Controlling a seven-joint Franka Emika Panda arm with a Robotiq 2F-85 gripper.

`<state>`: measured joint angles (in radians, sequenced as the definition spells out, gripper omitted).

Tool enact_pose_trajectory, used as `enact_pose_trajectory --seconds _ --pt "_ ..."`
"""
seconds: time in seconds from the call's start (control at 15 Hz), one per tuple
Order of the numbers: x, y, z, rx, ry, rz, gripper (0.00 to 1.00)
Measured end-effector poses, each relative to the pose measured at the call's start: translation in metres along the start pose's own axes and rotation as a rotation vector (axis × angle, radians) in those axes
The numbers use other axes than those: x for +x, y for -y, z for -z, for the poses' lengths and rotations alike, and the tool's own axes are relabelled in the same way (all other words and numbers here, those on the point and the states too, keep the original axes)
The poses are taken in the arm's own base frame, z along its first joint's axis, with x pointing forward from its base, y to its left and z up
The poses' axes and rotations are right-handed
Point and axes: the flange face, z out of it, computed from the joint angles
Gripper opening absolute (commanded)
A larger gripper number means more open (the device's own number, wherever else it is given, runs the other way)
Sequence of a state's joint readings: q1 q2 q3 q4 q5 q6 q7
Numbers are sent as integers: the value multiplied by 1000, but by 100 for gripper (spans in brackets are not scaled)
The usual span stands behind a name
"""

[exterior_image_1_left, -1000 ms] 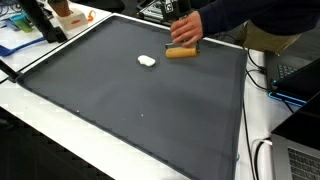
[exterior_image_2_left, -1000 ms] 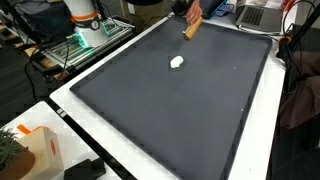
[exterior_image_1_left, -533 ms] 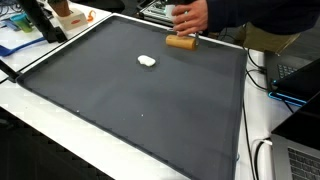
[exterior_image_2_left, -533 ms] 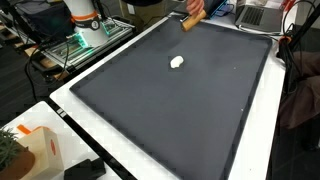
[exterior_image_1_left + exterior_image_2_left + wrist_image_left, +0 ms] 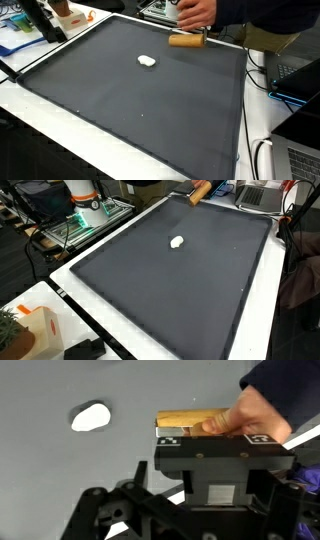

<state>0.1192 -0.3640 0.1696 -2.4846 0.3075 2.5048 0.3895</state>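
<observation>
Two small things show on a broad dark grey mat (image 5: 140, 115) with a flat, matte, cloth-like surface, which covers most of a white table (image 5: 100, 302). At the far edge of the mat, in both exterior views, is a hand roller, a short tan wooden cylinder on a metal frame. A person's fingers (image 5: 195, 12), coming out of a dark blue sleeve (image 5: 262, 14), grip it from above. Whether the roller rests on the mat or is lifted just off it cannot be told. In the wrist view the wooden roller (image 5: 188, 420) lies crosswise with its lighter top side showing, the person's fingers (image 5: 245, 415) wrapped over its right end. Left of it and well apart lies a small white lump (image 5: 90, 416), rounded and smooth, on the bare mat; it sits nearer the middle in an exterior view (image 5: 177, 242). The robot's hand (image 5: 205, 492), black metal with angular links, stands wide, holds nothing, and hangs high above the roller without touching it. A white and orange carton (image 5: 35, 328) stands at the near left corner; its contents are hidden.
</observation>
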Motion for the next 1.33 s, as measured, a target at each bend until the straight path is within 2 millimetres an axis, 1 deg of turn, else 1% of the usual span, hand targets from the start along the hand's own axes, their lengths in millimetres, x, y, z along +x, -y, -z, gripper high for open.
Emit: enact_pose_trajectory --seconds 0.53,0.67,0.73,0.87,0.93,1.07,1.13,1.2,1.27,1.33 --pt "1 5 4 1 11 5 99" --pt "0 7 4 -1 17 6 91" --pt "0 7 5 -2 20 6 82" --pt "-1 7 4 -4 26 6 79" --pt "-1 7 4 -5 28 6 73" --pt "-1 7 4 -5 30 5 74" --pt "-1 7 4 -6 31 4 57" --pt "-1 7 4 -6 31 2 56" --pt "0 6 4 -6 31 0 50" --pt "0 6 4 -6 31 -2 38"
